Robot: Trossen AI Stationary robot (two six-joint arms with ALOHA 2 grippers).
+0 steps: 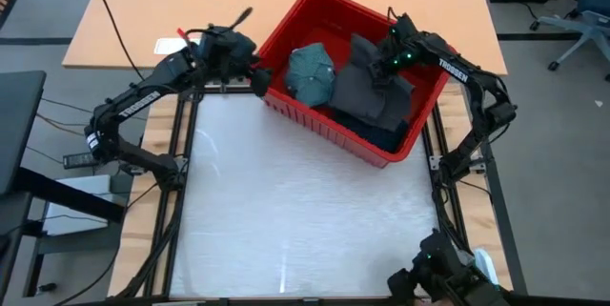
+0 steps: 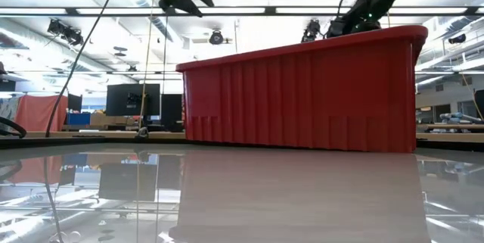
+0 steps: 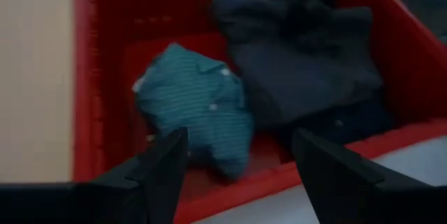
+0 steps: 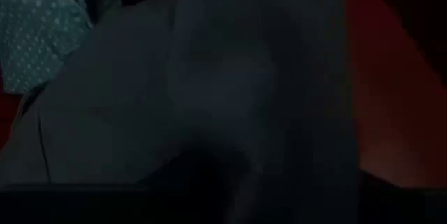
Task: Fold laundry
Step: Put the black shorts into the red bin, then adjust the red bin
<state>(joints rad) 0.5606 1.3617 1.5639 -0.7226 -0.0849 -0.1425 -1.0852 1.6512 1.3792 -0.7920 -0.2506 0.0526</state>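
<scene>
High view: your right gripper (image 1: pixel 389 61) is down on the grey garment (image 1: pixel 374 91) in the red basket (image 1: pixel 276 37); can't tell its grip. Teal shirt (image 1: pixel 311 70) lies beside it. Left gripper (image 3: pixel 239 161) gapes wide, empty, at the basket's edge.

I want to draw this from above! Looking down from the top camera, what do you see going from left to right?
Left gripper → teal-green shirt → charcoal grey garment, with the right gripper down on it → far rim of the red basket.
</scene>
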